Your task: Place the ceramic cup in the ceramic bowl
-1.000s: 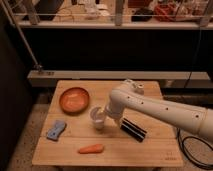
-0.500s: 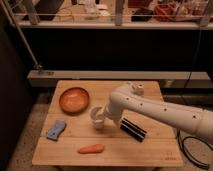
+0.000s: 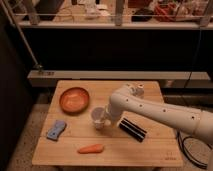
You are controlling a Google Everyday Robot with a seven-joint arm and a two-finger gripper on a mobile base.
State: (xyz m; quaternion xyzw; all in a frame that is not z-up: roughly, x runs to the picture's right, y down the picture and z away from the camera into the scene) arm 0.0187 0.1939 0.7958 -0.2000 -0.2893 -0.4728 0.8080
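Observation:
The white ceramic cup (image 3: 97,115) stands upright near the middle of the wooden table, a short way right and in front of the ceramic bowl (image 3: 75,99). That bowl is shallow, orange-terracotta, and has nothing in it. My white arm reaches in from the right, and its gripper (image 3: 105,120) is down at the cup's right side, right against it. The arm's end covers part of the cup.
A black oblong object (image 3: 132,129) lies just right of the gripper. An orange carrot (image 3: 90,148) lies near the table's front edge and a blue object (image 3: 56,129) at front left. A small pale object (image 3: 138,90) stands behind the arm. A low shelf runs behind the table (image 3: 150,147).

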